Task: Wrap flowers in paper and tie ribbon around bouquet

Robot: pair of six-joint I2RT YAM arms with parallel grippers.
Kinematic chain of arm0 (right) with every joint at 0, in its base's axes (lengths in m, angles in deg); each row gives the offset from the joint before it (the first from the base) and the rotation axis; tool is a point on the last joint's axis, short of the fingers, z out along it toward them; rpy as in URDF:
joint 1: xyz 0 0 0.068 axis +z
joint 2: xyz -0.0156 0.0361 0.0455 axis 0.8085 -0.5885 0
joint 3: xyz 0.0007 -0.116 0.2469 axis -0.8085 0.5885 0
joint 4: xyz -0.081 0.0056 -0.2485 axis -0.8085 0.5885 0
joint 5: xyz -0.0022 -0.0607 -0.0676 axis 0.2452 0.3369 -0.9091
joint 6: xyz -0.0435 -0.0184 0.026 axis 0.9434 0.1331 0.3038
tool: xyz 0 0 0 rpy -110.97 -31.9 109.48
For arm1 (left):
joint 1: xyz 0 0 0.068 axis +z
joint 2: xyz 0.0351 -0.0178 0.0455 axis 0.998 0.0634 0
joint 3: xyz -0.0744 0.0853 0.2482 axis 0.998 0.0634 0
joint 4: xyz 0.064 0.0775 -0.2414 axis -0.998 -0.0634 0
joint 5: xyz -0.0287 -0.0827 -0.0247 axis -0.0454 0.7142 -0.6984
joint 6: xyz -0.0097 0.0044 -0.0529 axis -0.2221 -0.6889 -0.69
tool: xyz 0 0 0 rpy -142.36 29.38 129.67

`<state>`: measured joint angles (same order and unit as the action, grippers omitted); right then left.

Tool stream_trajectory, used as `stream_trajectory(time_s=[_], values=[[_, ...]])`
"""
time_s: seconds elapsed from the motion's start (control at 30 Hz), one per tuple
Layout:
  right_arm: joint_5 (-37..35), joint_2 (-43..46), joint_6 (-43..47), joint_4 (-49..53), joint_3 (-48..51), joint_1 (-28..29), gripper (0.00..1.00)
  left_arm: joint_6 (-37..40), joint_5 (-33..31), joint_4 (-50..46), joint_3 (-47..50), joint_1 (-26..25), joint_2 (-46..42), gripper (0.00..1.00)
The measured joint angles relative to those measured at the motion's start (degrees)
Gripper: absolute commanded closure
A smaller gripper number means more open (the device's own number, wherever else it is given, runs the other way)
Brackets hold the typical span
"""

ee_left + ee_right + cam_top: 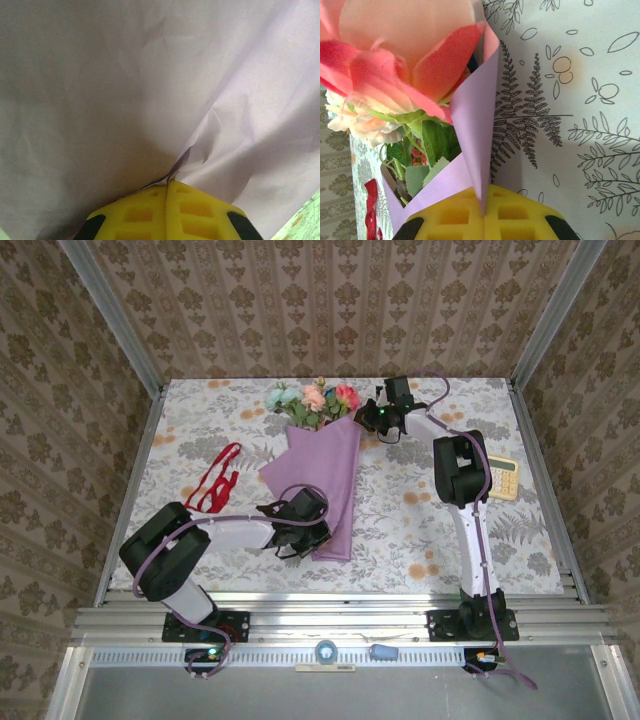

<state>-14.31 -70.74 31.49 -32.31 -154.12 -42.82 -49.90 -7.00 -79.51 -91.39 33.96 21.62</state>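
- The bouquet (322, 445) lies at the middle of the table (420, 530), with the flowers (312, 400) at the far end of the lilac paper (340, 490).
- The left gripper (168, 185) is clenched on the paper's near part.
- The right gripper (483, 200) is pinching the paper edge beside the flowers.
- The red ribbon (215, 480) lies apart, on the left.

The whole table (420, 530) is taken in from high up behind the arm bases, looking down and forward. The left wrist view is jammed right up against the paper (100, 90), its jaws at the bottom edge. The right wrist view is parked close at the bouquet (470, 115) mouth, and the ribbon (370, 210) is shared with the overhead.
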Motion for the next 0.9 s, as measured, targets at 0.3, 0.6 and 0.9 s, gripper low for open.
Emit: stream_trajectory(time_s=[0.3,0.6,0.9], values=[[-0.1,-1.9,0.2,1.7,-3.6,-0.2,0.91,0.0,0.1,0.1,0.0,0.0,0.1,1.0],[0.2,-2.9,1.7,5.6,-6.8,-0.2,0.52,0.0,0.2,0.7,0.5,0.0,0.0,1.0],[1.0,14.5,2.6,1.1,23.4,2.1,0.42,-0.4,0.5,3.6,2.3,0.2,-0.3,1.0]])
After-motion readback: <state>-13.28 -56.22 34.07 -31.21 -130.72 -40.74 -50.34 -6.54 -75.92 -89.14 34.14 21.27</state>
